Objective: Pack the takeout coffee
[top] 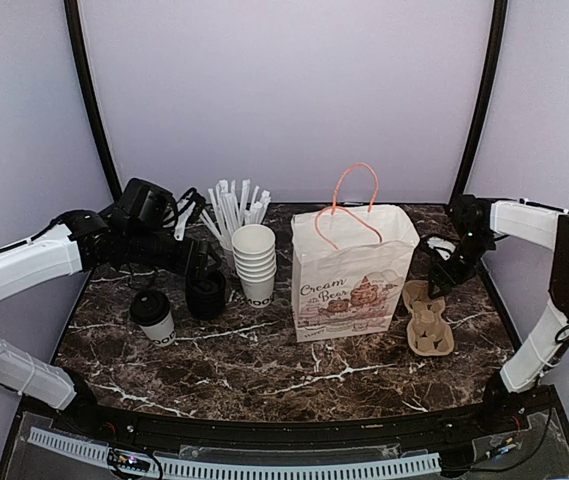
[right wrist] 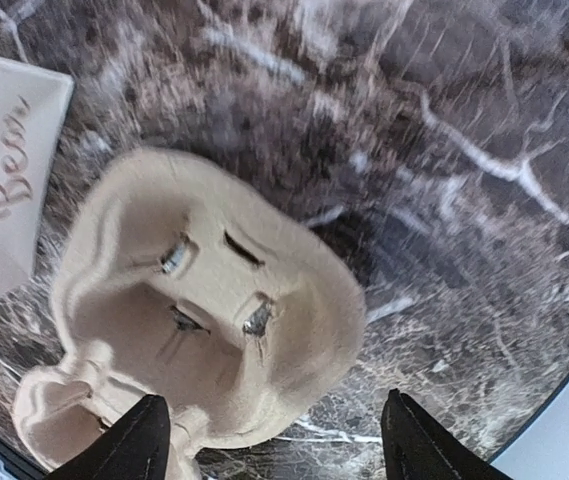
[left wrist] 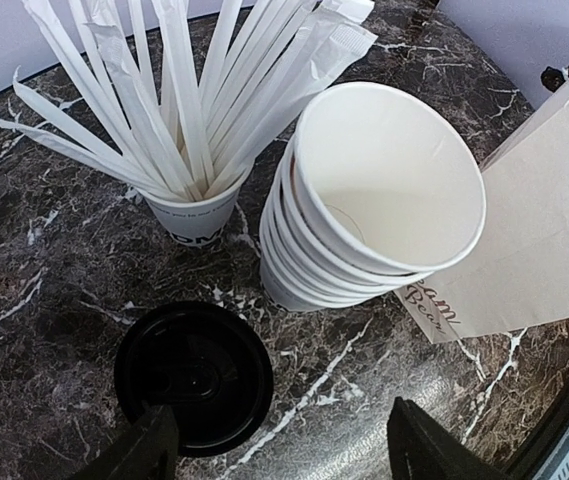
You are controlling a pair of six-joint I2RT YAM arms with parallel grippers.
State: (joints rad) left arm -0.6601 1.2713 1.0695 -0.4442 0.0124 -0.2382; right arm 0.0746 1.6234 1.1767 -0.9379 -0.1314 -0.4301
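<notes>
1. The takeout coffee (top: 152,318) stands upright on the table (top: 264,370) toward the left front, lid on. It is just beside the stack of black lids (top: 206,295) and well apart from the paper bag (top: 352,272), and nothing touches it
2. The left gripper (left wrist: 282,418) hovers over the stack of black lids, jaws wide apart and empty. The lidless cups (left wrist: 384,190) and the straw cup (left wrist: 194,215) are just beyond, and the coffee lies outside its wrist view
3. The right gripper (right wrist: 274,400) hangs above the cup carrier (right wrist: 204,310), jaws spread wide and holding nothing. The carrier's wells are empty
4. By my reading, packing has not begun: the cup has yet to be grasped, probably seated in the carrier, and put into the bag
</notes>
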